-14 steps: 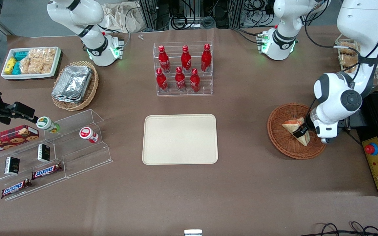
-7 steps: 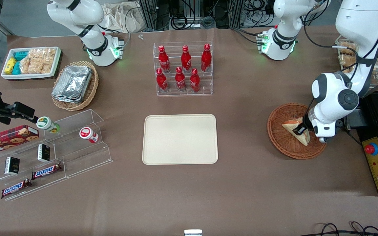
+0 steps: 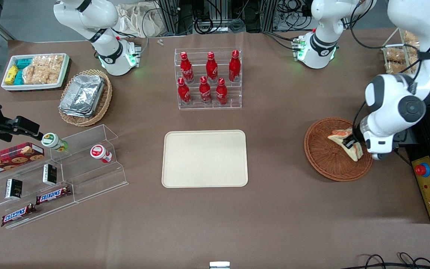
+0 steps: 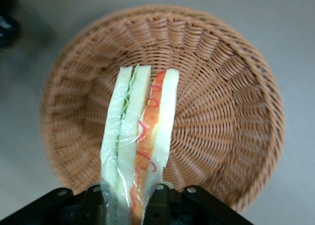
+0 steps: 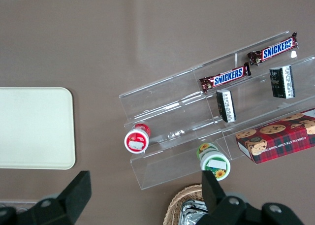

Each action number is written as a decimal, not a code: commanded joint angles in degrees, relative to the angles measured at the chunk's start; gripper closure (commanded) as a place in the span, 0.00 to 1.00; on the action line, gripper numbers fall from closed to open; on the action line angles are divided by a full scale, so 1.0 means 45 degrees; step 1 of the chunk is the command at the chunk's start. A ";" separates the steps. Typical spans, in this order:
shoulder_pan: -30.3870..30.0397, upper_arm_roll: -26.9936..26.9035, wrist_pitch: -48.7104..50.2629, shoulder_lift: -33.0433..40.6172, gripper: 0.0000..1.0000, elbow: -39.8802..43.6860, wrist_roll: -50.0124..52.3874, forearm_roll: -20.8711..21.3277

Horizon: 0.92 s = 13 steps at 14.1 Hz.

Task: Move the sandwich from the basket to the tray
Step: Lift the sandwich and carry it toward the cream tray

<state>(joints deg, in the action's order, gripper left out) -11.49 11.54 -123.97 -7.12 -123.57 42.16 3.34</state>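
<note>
Pinching the sandwich (image 4: 139, 136) by its base in my gripper (image 4: 126, 195), hovering over the basket (image 3: 321, 158); feels like soft bread in slick wrap, so gentle squeeze only; tray (image 3: 204, 158) sits well apart, mid-table.

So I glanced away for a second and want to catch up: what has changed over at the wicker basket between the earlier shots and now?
The gripper, shut on the sandwich, has risen and lifted it off the basket floor; the wrist view shows the sandwich hanging clear above the weave. The arm moved almost straight up. The basket and the bare tray stayed put.
</note>
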 commanded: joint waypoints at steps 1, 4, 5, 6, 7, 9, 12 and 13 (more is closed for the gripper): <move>0.0093 -0.0006 0.3569 0.0802 0.85 0.2487 -0.2055 0.0097; 0.0190 0.0362 0.6408 0.0471 0.83 0.5711 -0.4382 -0.0040; 0.0229 0.0829 0.6976 0.0354 0.87 0.6436 -0.4621 -0.0059; 0.0249 0.1588 0.7368 0.0256 0.88 0.6946 -0.4585 -0.0060; 0.0249 0.2523 0.7411 0.0081 0.90 0.7396 -0.4468 -0.0060; 0.0327 0.4049 0.7256 -0.0930 0.90 0.7771 -0.3382 -0.0389; 0.1512 0.5130 0.5156 -0.4012 0.90 0.8726 -0.0667 -0.0862; 0.2505 0.5034 0.4198 -0.4757 0.90 0.9038 -0.0021 -0.0396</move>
<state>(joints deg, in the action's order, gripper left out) -6.05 34.04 -101.07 -17.46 -90.34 36.44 -0.15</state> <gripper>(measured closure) 0.811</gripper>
